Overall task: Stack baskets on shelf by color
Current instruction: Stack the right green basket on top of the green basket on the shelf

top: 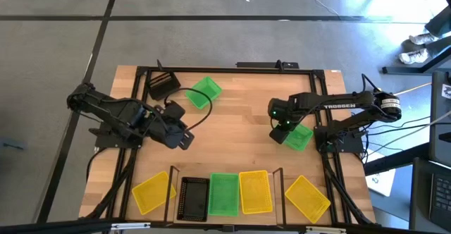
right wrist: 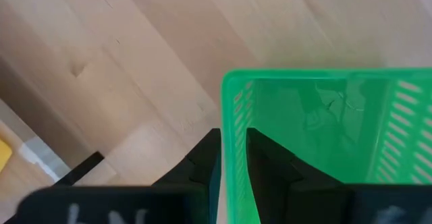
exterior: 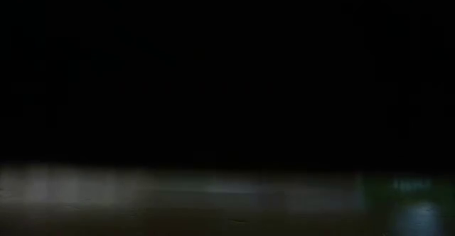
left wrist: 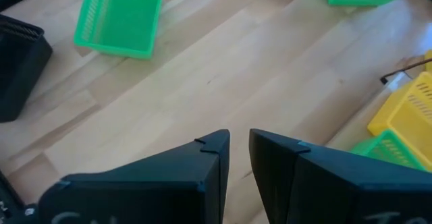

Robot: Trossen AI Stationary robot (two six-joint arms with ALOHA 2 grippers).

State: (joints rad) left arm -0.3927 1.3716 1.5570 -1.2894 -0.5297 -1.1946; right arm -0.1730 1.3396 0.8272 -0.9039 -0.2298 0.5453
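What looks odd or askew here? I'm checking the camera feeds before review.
The low view is almost black, so it shows nothing usable. On the table, the loose green basket and two yellow baskets lie skewed. The right end effector straddles the wall of another green basket.

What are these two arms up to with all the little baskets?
They are sorting baskets by color onto the shelf. The right tool straddles the wall of a green basket on the table's right side. The left tool hangs empty over bare wood. On the shelf sit a black, a green and a yellow basket; others lie loose.
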